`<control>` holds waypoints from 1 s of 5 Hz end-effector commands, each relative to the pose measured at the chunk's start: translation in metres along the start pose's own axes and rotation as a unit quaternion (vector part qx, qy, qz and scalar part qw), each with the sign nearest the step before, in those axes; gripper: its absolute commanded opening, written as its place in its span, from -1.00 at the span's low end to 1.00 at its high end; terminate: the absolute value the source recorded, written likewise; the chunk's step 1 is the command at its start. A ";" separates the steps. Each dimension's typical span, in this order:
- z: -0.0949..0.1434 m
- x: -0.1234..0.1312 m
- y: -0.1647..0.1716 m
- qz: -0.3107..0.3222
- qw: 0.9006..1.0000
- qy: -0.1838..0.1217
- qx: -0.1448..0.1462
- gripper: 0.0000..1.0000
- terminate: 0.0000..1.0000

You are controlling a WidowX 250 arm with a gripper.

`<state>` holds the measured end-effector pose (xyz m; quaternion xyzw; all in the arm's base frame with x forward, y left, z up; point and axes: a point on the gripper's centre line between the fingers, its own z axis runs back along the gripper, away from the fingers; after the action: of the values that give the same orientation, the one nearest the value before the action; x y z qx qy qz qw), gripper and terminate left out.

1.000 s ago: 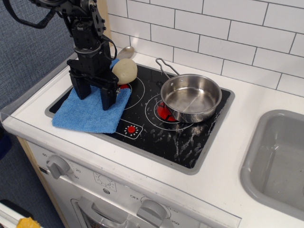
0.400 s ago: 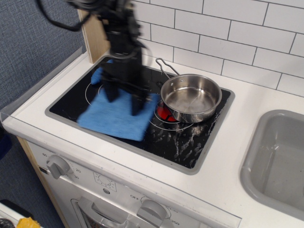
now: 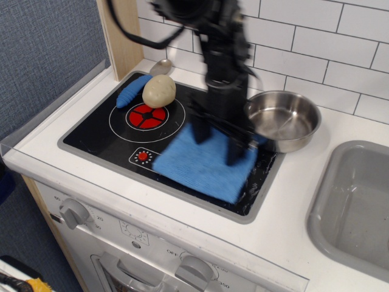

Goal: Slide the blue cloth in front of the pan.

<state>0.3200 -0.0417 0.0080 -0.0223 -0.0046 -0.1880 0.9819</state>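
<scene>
Gripper (image 3: 220, 146) — jaws spread, pressing blue cloth (image 3: 203, 165) | pan (image 3: 283, 119) right | writing unreadable

Under the matt black jaws lies the blue cloth (image 3: 203, 165), soft and nubbly, on a glossy black hob (image 3: 103, 131). Beside them the pan (image 3: 283, 120) is shiny, smooth steel. The bench (image 3: 292, 213) looks smooth white.

The gripper (image 3: 219, 141) is smeared by motion blur, so whether its fingers press the blue cloth (image 3: 203, 165) or merely stand over it cannot be told; the arm hides the cloth's far edge and the left rim of the pan (image 3: 284, 119), handle included; the sink (image 3: 358, 201) is cut off by the right edge; the knobs (image 3: 75, 213) are in view.
</scene>
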 end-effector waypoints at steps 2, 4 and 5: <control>0.006 -0.007 -0.019 0.017 1.000 0.018 -0.001 1.00 -1.00; 0.056 -0.020 -0.003 0.070 0.996 -0.051 0.024 1.00 -1.00; 0.073 -0.025 -0.005 0.071 0.994 -0.069 0.043 1.00 -1.00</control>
<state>0.2965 -0.0317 0.0656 0.0066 -0.0545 -0.1126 0.9921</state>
